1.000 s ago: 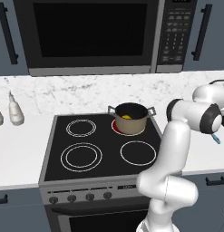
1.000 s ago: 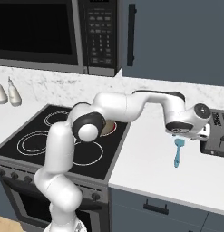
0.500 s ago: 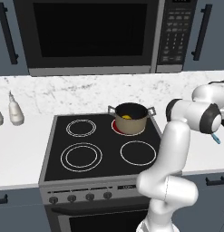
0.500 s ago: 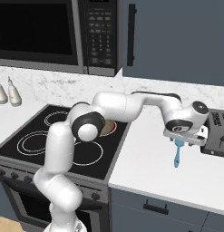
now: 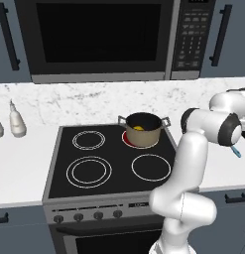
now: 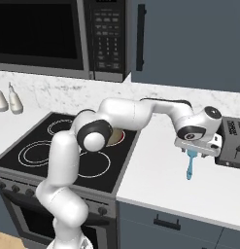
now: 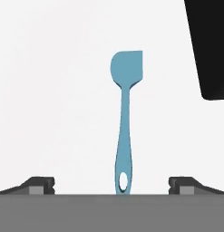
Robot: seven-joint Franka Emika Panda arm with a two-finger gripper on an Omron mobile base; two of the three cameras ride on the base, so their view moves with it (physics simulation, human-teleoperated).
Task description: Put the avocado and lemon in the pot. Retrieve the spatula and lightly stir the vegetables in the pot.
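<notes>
The teal spatula (image 7: 124, 122) lies flat on the white counter (image 6: 155, 180) right of the stove, its blade pointing away from my hand. My gripper (image 7: 112, 186) hangs open just above it, one fingertip on either side of the handle's end, touching nothing. In the right base view the gripper (image 6: 195, 151) sits over the spatula (image 6: 190, 168). The tan pot (image 5: 143, 131) stands on the rear right burner with the yellow lemon (image 5: 138, 128) inside. I cannot make out the avocado. The spatula's tip (image 5: 236, 151) peeks out behind my arm.
A dark toaster (image 6: 233, 143) stands close on the right of the gripper and shows as a black block (image 7: 208, 45) in the hand view. The black stovetop (image 5: 114, 163) lies to the left. Two bottles (image 5: 17, 124) stand at the far left. A microwave (image 5: 104, 39) hangs above.
My hand has come down toward the spatula, staying open. The spatula and the pot have not moved.
</notes>
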